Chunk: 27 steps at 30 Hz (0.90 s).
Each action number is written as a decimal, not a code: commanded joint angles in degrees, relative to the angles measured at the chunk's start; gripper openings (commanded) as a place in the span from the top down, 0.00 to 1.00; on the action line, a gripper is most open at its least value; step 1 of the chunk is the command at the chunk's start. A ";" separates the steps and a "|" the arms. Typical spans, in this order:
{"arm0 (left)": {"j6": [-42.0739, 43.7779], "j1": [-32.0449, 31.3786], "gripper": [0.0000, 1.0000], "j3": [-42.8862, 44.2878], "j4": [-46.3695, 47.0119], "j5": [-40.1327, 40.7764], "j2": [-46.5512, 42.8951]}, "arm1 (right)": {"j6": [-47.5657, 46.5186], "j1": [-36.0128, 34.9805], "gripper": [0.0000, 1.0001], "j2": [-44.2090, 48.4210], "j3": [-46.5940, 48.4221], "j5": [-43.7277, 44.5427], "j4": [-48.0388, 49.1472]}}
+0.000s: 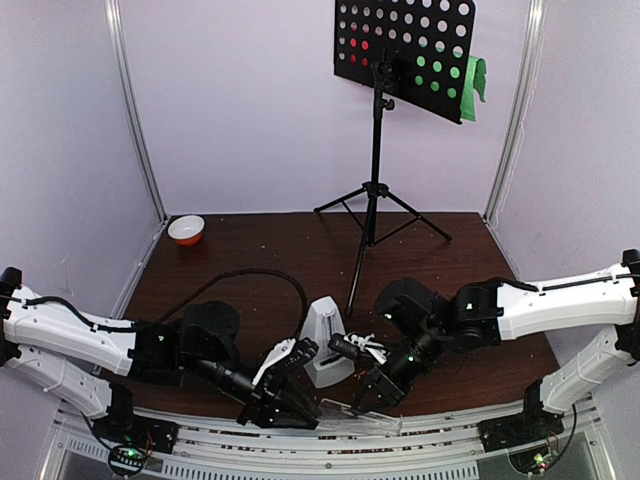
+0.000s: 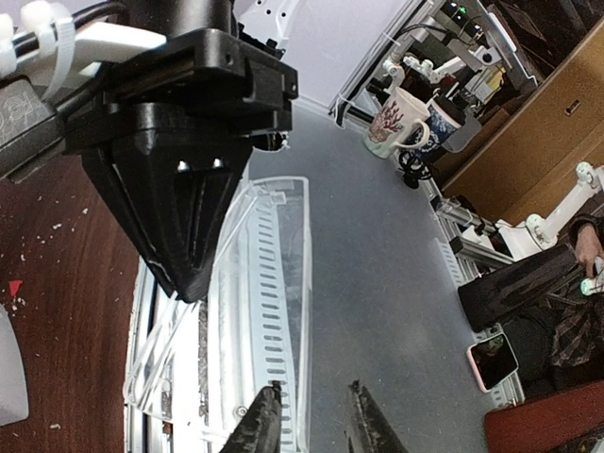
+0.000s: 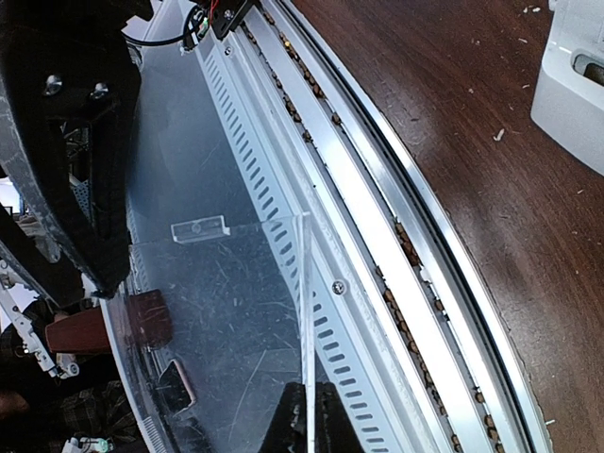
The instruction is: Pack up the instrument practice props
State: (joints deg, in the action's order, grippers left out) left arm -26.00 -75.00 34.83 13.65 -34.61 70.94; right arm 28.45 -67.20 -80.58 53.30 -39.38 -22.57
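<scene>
Right end effector (image 1: 372,395) sits low at the near edge of the worktop (image 1: 250,250), just near and right of the white metronome (image 1: 322,340). Left end effector (image 1: 290,400) is near and left of it. The clear cover (image 1: 365,415) lies between them on the near rail. The stand (image 1: 377,150) is far off, well apart, with red and green cloths (image 1: 478,80) on it.

From the left wrist, the left fingers (image 2: 262,429) are a little apart and hold nothing I can see. The cover's edge runs toward the gap.

From the right wrist, the right fingers (image 3: 283,429) are squeezed on the thin cover wall.

I think the cover goes on the metronome next. It is best to lift slowly and keep it flat. The left one should grab too, so the cover does not twist or slip.
</scene>
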 commanded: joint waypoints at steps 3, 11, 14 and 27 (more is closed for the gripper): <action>0.33 -0.06 0.75 -0.28 2.87 -1.44 0.77 | -0.49 -0.12 1.00 -0.02 1.36 0.46 0.25; 0.33 -0.14 0.75 -0.29 2.70 -0.81 1.13 | -0.50 -0.13 1.00 -0.11 1.33 0.35 0.24; 0.27 -0.23 0.80 -0.28 2.70 -0.81 1.15 | -0.57 -0.12 1.00 -0.09 1.46 0.44 0.24; -0.12 -0.41 1.00 -0.28 2.78 -1.01 1.36 | -0.84 0.05 1.00 -0.16 1.45 0.90 -0.06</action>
State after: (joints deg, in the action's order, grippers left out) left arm -26.26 -75.11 34.83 13.65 -34.98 72.01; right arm 28.23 -67.20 -80.58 53.32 -39.20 -22.57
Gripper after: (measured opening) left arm 0.017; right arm 0.023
